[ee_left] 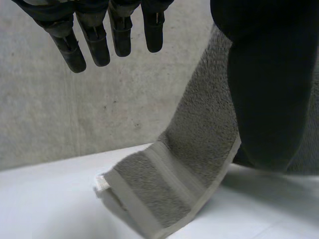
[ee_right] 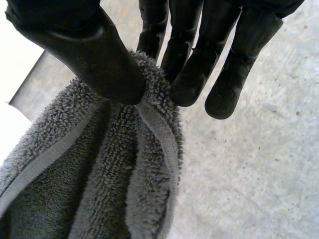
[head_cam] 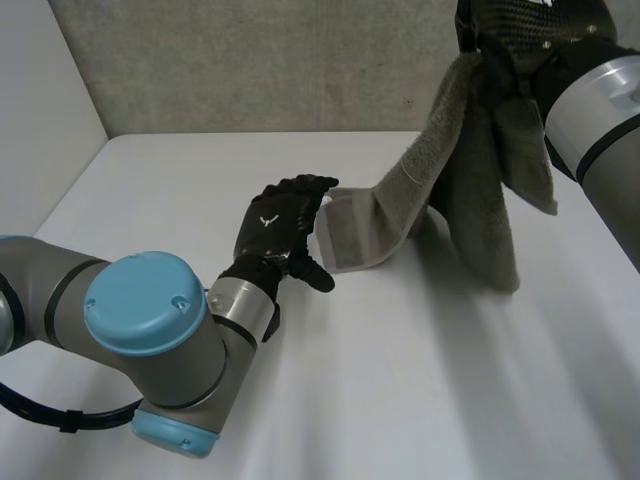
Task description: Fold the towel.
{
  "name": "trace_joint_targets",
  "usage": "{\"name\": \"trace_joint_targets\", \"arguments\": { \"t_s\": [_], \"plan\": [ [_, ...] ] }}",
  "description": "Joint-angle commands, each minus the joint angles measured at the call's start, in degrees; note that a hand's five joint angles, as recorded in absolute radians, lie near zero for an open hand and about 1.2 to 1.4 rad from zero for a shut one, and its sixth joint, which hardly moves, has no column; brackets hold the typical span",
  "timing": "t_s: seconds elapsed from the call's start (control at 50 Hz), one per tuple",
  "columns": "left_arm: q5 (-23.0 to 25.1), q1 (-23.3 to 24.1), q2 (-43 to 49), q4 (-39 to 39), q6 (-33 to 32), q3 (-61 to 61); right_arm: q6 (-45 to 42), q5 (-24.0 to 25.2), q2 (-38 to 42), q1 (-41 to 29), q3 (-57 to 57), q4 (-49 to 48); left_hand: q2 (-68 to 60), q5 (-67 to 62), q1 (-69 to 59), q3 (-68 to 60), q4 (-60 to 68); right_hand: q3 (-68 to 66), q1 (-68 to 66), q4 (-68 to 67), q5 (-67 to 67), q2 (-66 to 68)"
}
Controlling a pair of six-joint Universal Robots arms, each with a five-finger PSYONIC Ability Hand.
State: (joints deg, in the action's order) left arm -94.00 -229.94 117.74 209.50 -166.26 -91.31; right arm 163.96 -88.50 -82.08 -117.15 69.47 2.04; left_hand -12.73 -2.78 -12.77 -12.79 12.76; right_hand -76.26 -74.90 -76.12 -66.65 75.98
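Towel (head_cam: 480, 200), grey: upper edge pinched by right hand (head_cam: 520, 35), far right; lower end on counter (head_cam: 420, 380) beside left hand (head_cam: 280, 225), fingers (ee_left: 94, 45) straight. Advice: pin that end before lowering.

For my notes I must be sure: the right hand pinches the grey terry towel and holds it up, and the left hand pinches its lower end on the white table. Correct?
Not fully. The right hand pinches the grey terry towel and holds it up, but the left hand is open, fingers straight, near its lower end on the white table; the left wrist view shows this.
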Motion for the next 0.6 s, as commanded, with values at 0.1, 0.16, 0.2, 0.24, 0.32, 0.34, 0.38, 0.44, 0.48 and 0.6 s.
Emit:
{"name": "trace_joint_targets", "arguments": {
  "t_s": [0.1,0.16,0.2,0.24,0.32,0.34,0.38,0.44,0.48,0.6],
  "plan": [
    [0.14,0.81,1.08,-4.36,11.13,-0.1,3.99,-3.88,-3.08,-4.58,-2.94,-0.1,0.67,0.71,0.7,0.73,-0.69,-3.74,-5.1,-3.88,-3.35,4.02],
    [-0.04,0.9,1.78,-4.54,12.71,-0.1,6.01,-4.05,-4.31,-4.75,-3.11,-0.1,0.67,0.71,0.7,0.73,-0.69,-3.74,-5.1,-3.88,-3.35,4.02],
    [-0.13,1.16,2.13,-4.71,13.59,-0.1,6.81,-4.05,-5.01,-4.84,-3.03,-0.1,0.67,0.71,0.7,0.73,-0.69,-3.74,-5.1,-3.88,-3.35,4.02],
    [-0.21,1.51,2.49,-4.8,14.47,-0.1,7.34,-4.14,-5.46,-4.93,-3.03,-0.1,0.67,0.71,0.7,0.73,-0.69,-3.74,-5.1,-3.88,-3.35,4.02],
    [-0.83,2.74,3.28,-4.71,16.58,-0.01,8.57,-4.4,-6.25,-5.89,-2.76,-0.02,0.5,0.55,0.53,0.56,-0.53,-3.74,-5.1,-3.88,-3.35,4.02],
    [-0.83,2.75,3.28,-4.71,16.59,-0.01,8.57,-4.41,-6.25,-5.9,-2.76,-0.02,0.5,0.55,0.53,0.56,-0.53,-3.74,-5.1,-3.88,-3.35,4.02],
    [-3.27,3.53,3.37,-4.27,16.59,0.08,8.75,-5.1,-6.51,-6.6,-2.41,0.07,-0.5,-0.46,-0.47,-0.45,0.48,-3.74,-5.1,-3.88,-3.35,4.02],
    [-8.88,4.06,3.63,-4.19,16.15,0.16,8.66,-5.63,-6.51,-6.86,-1.89,0.16,-4.68,-4.64,-4.65,-4.63,4.66,-3.74,-5.1,-3.88,-3.35,4.02],
    [-12.05,4.06,3.81,-4.27,16.06,0.25,8.75,-5.72,-6.6,-6.95,-1.54,0.16,-11.21,-11.16,-11.17,-11.15,11.18,-3.74,-5.1,-3.88,-3.35,4.02],
    [-20.33,3.8,5.56,-4.45,15.88,1.22,8.75,-5.72,-7.48,-6.78,0.31,0.07,-49.44,-49.4,-49.41,-49.38,49.42,-3.74,-5.1,-3.88,-3.35,4.02]
  ]
}}
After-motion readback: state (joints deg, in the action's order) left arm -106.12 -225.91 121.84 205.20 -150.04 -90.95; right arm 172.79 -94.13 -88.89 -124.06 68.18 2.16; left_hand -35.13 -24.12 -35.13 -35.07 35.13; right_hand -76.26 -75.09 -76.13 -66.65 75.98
